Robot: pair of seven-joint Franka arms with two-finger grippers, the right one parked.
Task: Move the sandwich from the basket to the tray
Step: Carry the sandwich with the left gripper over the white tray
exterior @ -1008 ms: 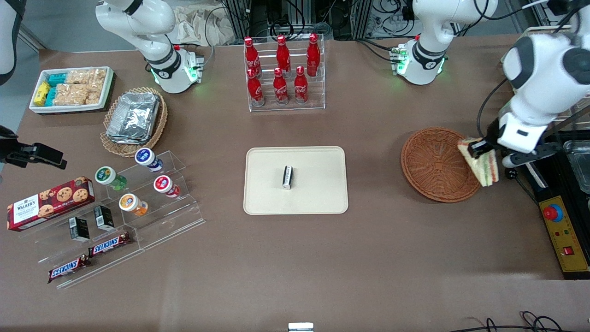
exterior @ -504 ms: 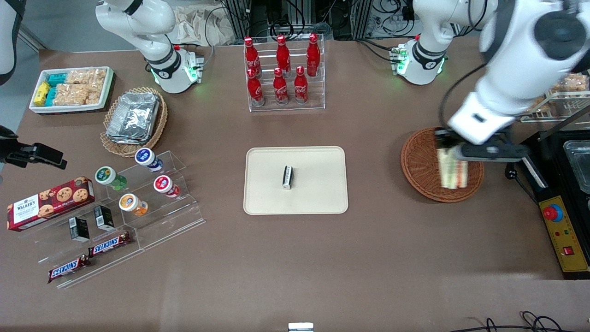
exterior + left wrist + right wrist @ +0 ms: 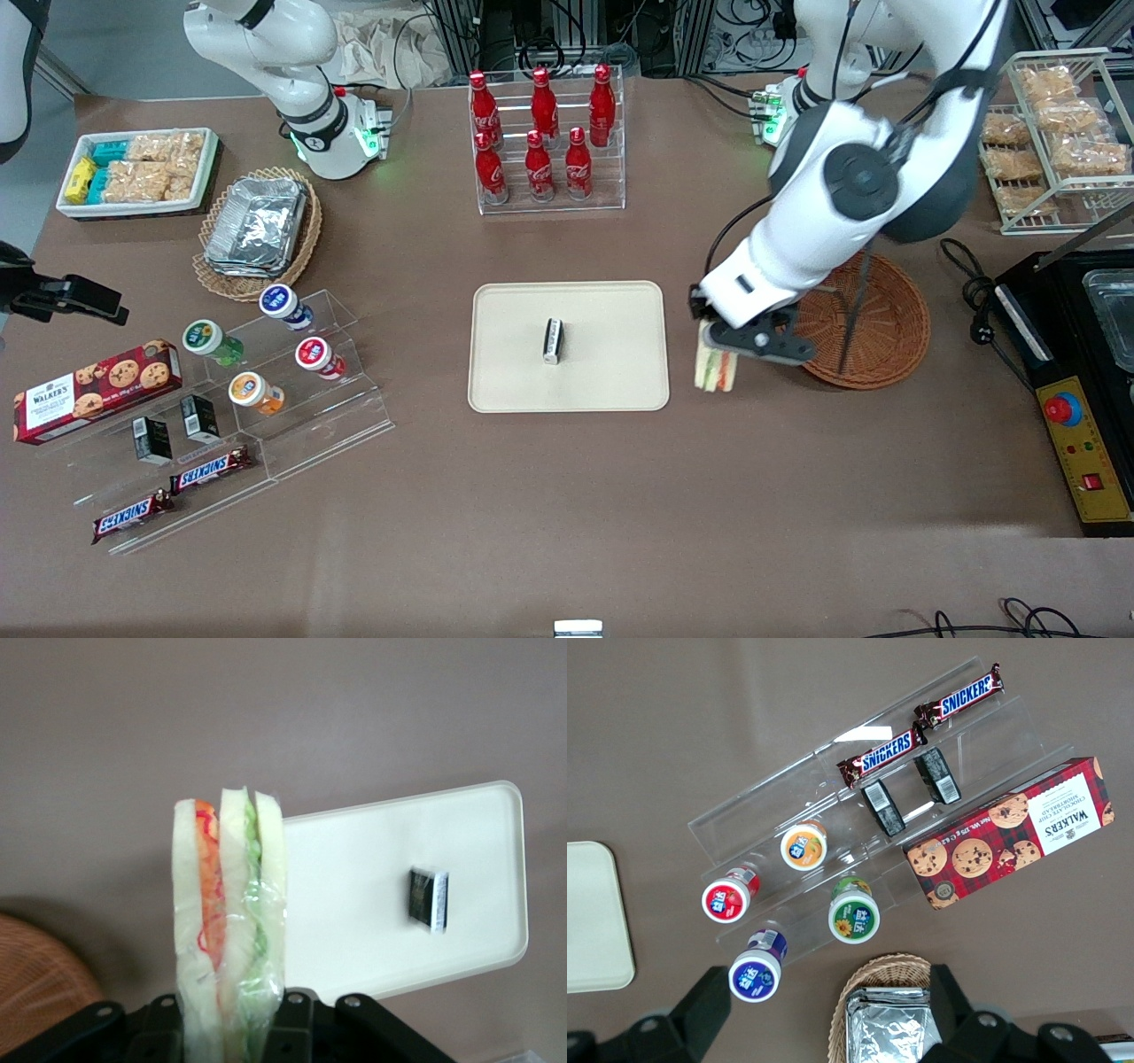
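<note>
My left gripper (image 3: 716, 347) (image 3: 232, 1028) is shut on the sandwich (image 3: 716, 369) (image 3: 229, 921), a plastic-wrapped wedge of pale bread with red, orange and green filling. It hangs above bare table in the gap between the beige tray (image 3: 611, 372) (image 3: 354, 904) and the reddish-brown wicker basket (image 3: 886, 319) (image 3: 35, 983). The basket holds nothing that I can see; the arm covers part of it. A small black packet (image 3: 553, 340) (image 3: 429, 897) lies in the middle of the tray.
A clear rack of red cola bottles (image 3: 542, 142) stands farther from the front camera than the tray. Toward the working arm's end are a black control box (image 3: 1085, 456) and a wire rack of snack packs (image 3: 1054, 133). Toward the parked arm's end stand acrylic steps (image 3: 266, 399) with cups and bars.
The left arm has carried the sandwich from over the basket's outer edge, across the basket, to the gap beside the tray. The basket is still partly covered.
</note>
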